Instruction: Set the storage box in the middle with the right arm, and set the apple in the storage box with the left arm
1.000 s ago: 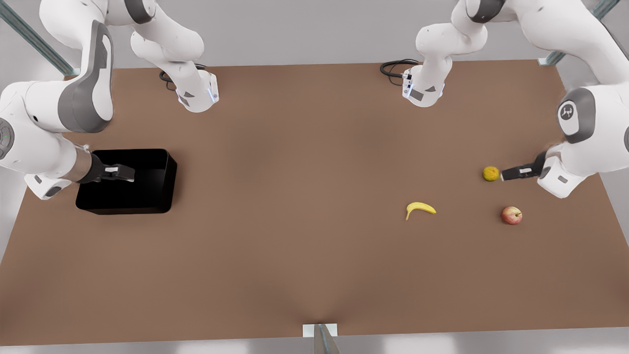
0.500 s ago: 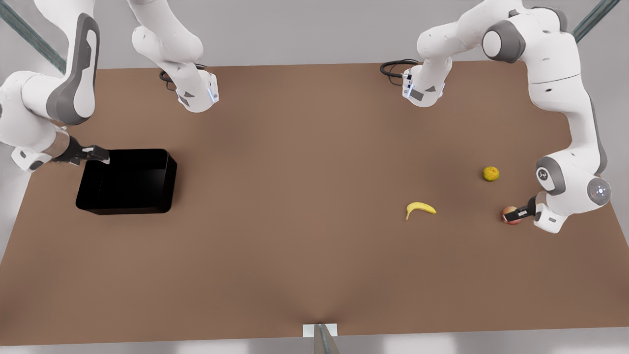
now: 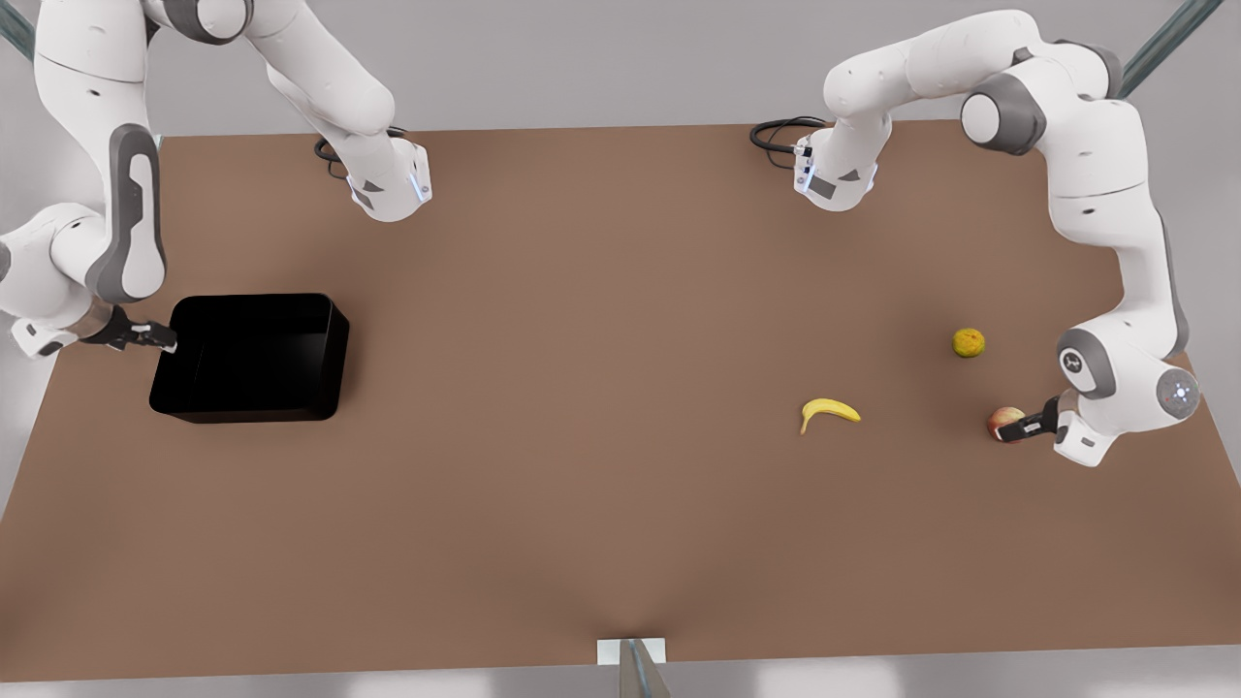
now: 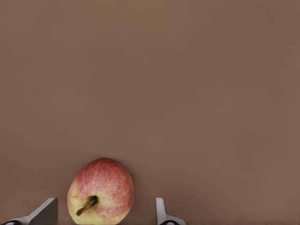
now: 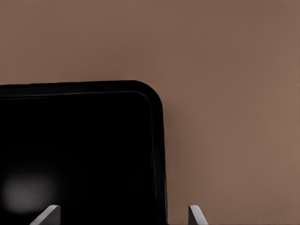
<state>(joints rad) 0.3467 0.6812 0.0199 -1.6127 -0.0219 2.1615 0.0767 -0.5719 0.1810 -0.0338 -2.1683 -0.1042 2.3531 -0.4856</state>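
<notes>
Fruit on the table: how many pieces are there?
3. The apple lies at the front view's right, between the open left gripper fingers. The yellow-green citrus fruit sits behind it; the banana is nearer the middle.

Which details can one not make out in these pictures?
- Apple: in the front view the left hand covers its near right side; in the left wrist view the picture's edge cuts it.
- Storage box: its inside is uniformly black in the front view, so its floor is unreadable; the right wrist view cuts off all but one corner.
- Right hand: whether it touches the box rim cannot be told.
</notes>
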